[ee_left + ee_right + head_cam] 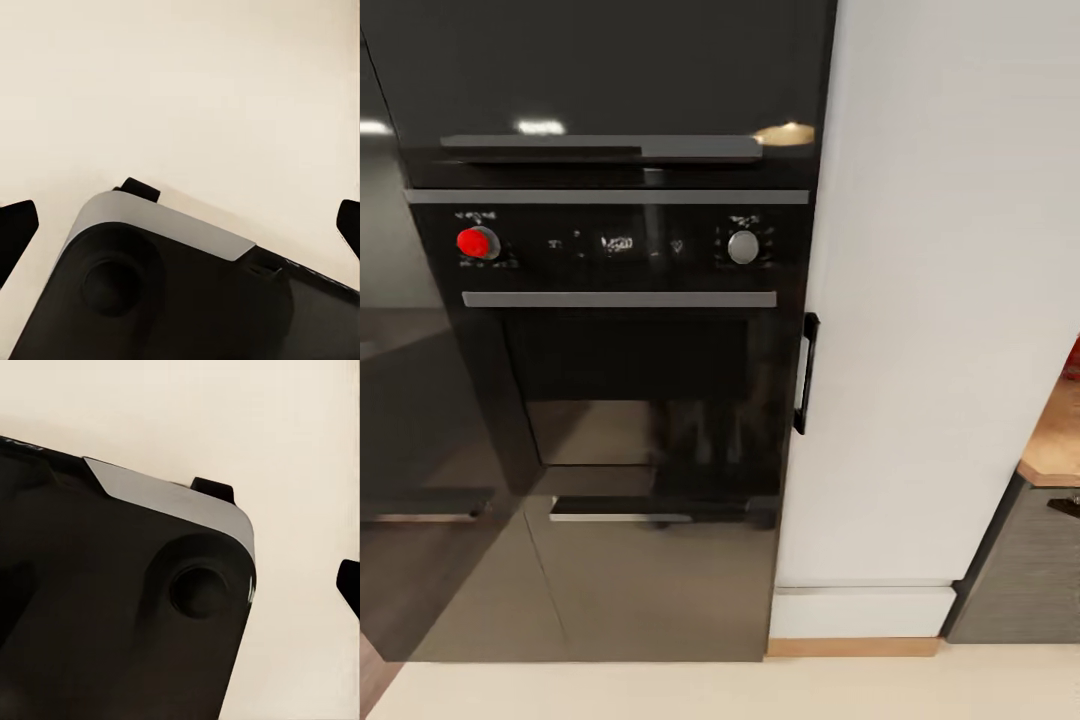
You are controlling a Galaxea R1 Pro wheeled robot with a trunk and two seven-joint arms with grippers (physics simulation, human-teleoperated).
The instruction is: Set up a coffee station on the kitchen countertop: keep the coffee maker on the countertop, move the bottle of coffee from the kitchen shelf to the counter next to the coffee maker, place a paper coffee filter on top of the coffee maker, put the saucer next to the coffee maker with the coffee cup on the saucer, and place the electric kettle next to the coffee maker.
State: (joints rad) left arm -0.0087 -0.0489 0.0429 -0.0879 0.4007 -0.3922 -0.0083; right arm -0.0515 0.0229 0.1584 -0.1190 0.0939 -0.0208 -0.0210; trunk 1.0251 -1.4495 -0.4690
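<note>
I am facing a tall black unit with a built-in oven point(620, 340), and none of the coffee station items are in sight. My left gripper point(180, 225) hangs open over the cream floor point(195, 90). Its dark fingertips point(15, 225) sit far apart at the picture's two sides with nothing between them. My right gripper point(180, 585) also points at the floor. One of its fingertips point(349, 585) sits far out at the side, and the other is lost against my black base point(97, 607). It holds nothing.
A white tall cabinet point(940, 300) with a black handle point(806, 372) stands right of the oven. The end of a wooden countertop point(1055, 445) over a grey cabinet point(1030, 570) shows at the far right. My base point(172, 300) lies under both grippers.
</note>
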